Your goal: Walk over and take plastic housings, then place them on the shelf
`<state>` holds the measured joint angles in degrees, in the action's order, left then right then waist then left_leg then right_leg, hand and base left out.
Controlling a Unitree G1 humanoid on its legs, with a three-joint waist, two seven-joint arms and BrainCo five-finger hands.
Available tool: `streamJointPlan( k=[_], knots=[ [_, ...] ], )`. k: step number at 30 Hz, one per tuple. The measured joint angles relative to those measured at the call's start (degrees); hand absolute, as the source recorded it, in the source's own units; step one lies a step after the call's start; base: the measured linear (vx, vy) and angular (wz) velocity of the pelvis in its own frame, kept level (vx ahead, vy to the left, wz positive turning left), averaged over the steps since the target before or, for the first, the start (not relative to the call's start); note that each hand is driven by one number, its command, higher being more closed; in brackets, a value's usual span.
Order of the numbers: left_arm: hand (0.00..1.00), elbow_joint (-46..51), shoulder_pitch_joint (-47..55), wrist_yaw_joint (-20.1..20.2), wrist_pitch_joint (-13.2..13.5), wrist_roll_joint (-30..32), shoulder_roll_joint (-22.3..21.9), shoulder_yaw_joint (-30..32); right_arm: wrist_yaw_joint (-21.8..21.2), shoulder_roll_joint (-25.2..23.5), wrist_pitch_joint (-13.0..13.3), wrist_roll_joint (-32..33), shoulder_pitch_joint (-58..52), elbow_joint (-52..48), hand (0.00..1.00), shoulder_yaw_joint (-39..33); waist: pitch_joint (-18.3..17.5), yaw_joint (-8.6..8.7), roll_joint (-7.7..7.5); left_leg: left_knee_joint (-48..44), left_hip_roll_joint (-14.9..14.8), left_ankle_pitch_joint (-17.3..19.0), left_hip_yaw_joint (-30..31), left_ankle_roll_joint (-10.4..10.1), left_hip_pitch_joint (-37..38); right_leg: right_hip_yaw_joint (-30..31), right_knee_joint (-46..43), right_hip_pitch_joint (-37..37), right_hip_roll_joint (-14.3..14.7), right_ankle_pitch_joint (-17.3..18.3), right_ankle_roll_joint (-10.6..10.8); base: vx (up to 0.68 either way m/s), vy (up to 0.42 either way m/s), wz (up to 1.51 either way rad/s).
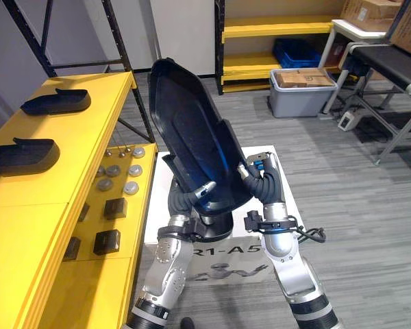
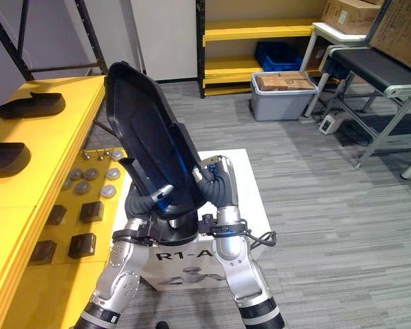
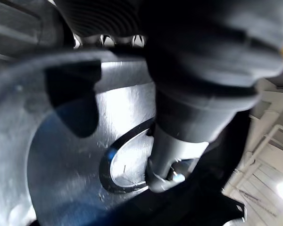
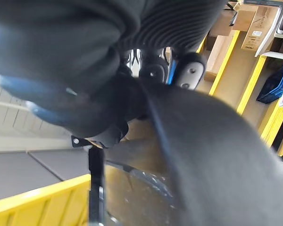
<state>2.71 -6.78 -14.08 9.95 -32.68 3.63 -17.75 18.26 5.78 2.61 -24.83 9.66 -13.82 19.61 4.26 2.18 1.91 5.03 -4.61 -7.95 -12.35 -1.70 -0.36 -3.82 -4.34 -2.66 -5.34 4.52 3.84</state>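
Eye views: one housing (image 1: 192, 137) stands tilted at chest height, with the left hand (image 1: 194, 195) and right hand (image 1: 250, 175) clamped on its lower end, beside the shelf (image 1: 96, 130) where two shelved housings (image 1: 55, 101) lie. Left wrist view: a finger (image 3: 179, 155) presses the housing's inside; right wrist view: fingertips (image 4: 191, 70) hook its edge. Pick-up looks done; placing remains.
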Motion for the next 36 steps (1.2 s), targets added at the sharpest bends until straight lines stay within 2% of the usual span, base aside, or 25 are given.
streamJointPlan(
  k=[4, 7, 9, 13, 17, 20, 21, 23, 26, 28, 31, 35, 36],
  knots=[
    [1.00, -0.16, -0.04, -0.92, -0.12, -1.09, 1.51, 0.59, -0.90, 2.32, 3.00, 2.39, -0.65, 1.51, 0.00, 2.12, -0.53, 0.38, 0.15, 0.09, -0.07, -0.61, 0.04, 0.08, -0.52, 0.01, -0.04, 0.58, 0.07, -0.01, -0.05, -0.05, 0.008, 0.00],
    [1.00, -0.16, -0.03, -1.60, -0.46, -0.79, 2.05, 1.43, -1.89, 3.65, 3.25, 3.84, -1.47, 3.76, 0.00, 2.06, -0.99, 0.31, 0.16, 0.19, -0.05, -0.94, 0.20, 0.24, -0.64, -0.07, -0.06, 0.71, 0.05, -0.04, -0.11, -0.06, 0.016, 0.03],
    [1.00, -0.11, -0.03, -1.60, -1.06, 2.53, 2.22, 2.52, -3.50, 3.64, 3.32, 5.63, -2.58, 4.65, 0.00, 1.62, -1.03, 0.18, 0.18, 0.20, -0.05, -1.13, 0.27, 0.21, -0.65, -0.10, -0.09, 0.71, 0.05, -0.08, -0.16, -0.06, 0.013, 0.02],
    [1.00, 1.12, 0.45, -1.55, -1.86, 14.23, 1.83, 2.98, -6.95, 4.65, 3.57, 11.26, -5.24, 5.80, 0.00, -0.74, -1.03, -0.30, 0.17, 0.23, -0.02, -1.39, 0.58, 0.24, -0.77, -0.14, -0.12, 0.71, 0.05, -0.13, -0.22, -0.04, 0.010, 0.03],
    [1.00, 2.94, 1.94, -1.55, -1.94, 19.62, -0.75, 4.07, -9.24, 5.08, 4.63, 15.45, -5.50, 3.20, 0.00, -5.12, -1.03, -0.27, 0.16, 0.23, -0.04, -1.40, 0.57, 0.25, -0.82, -0.09, -0.06, 0.73, 0.06, -0.16, -0.26, -0.02, 0.005, 0.00],
    [1.00, 3.63, 3.26, -1.31, -2.08, 21.74, -2.59, 4.95, -10.19, 4.63, 7.26, 20.23, -5.73, -2.86, 0.00, -10.73, -1.01, -0.24, 0.14, 0.23, -0.08, -1.39, 0.58, 0.24, -0.90, -0.08, -0.01, 0.76, 0.09, -0.18, -0.22, 0.00, 0.000, 0.00],
    [1.00, 3.80, 3.97, -1.24, -2.09, 22.21, -2.61, 5.64, -10.14, 4.12, 8.06, 21.82, -5.73, -4.23, 0.00, -14.23, -1.01, -0.19, 0.14, 0.23, -0.08, -1.39, 0.58, 0.24, -0.91, -0.08, 0.01, 0.76, 0.10, -0.19, -0.21, 0.00, 0.000, 0.00],
    [1.00, 4.76, 6.99, -0.97, -2.31, 23.47, -2.59, 8.90, -8.97, 3.49, 9.91, 25.82, -5.97, -5.57, 0.00, -25.84, -0.99, -0.04, 0.11, 0.22, -0.08, -1.38, 0.56, 0.23, -0.98, -0.09, 0.13, 0.76, 0.11, -0.20, -0.21, 0.00, 0.000, 0.00],
    [1.00, 6.92, 10.40, -1.05, -2.51, 24.00, -2.59, 13.03, -7.66, 3.52, 10.05, 28.63, -9.03, -4.79, 0.00, -35.28, -0.99, 0.23, 0.10, 0.22, -0.13, -1.36, 0.57, 0.20, -1.12, -0.12, 0.42, 0.75, 0.17, -0.21, -0.21, 0.00, 0.000, 0.00],
    [1.00, 9.36, 12.49, -1.06, -2.50, 24.02, -2.58, 16.11, -7.00, 3.50, 10.19, 29.60, -12.84, -0.47, 0.00, -39.62, -0.98, 0.45, 0.09, 0.22, -0.21, -1.30, 0.55, 0.12, -1.18, -0.11, 0.57, 0.76, 0.25, -0.29, -0.09, 0.00, 0.000, 0.00],
    [1.00, 11.98, 14.13, -1.04, -2.40, 23.99, -3.00, 17.56, -7.07, 3.36, 9.92, 30.19, -16.51, 7.98, 0.00, -41.81, -0.98, 0.48, 0.08, 0.23, -0.26, -1.21, 0.59, 0.01, -1.35, -0.17, 0.80, 0.78, 0.29, -0.33, -0.12, 0.00, 0.000, 0.00],
    [1.00, 14.44, 18.06, 0.42, -1.56, 24.00, -3.28, 18.62, -8.53, 2.66, 8.41, 31.05, -21.03, 23.08, 0.00, -42.02, -0.97, 0.38, 0.07, 0.24, -0.27, -1.15, 0.71, -0.08, -1.59, -0.29, 0.87, 0.89, 0.29, -0.35, -0.11, 0.00, 0.000, 0.00],
    [1.00, 14.45, 18.32, 0.53, -1.56, 24.00, -3.35, 18.63, -8.69, 2.58, 8.32, 31.06, -21.22, 23.94, 0.00, -41.99, -0.96, 0.37, 0.06, 0.24, -0.27, -1.15, 0.73, -0.07, -1.59, -0.31, 0.89, 0.86, 0.29, -0.35, -0.11, 0.00, 0.000, 0.06]
  ],
)
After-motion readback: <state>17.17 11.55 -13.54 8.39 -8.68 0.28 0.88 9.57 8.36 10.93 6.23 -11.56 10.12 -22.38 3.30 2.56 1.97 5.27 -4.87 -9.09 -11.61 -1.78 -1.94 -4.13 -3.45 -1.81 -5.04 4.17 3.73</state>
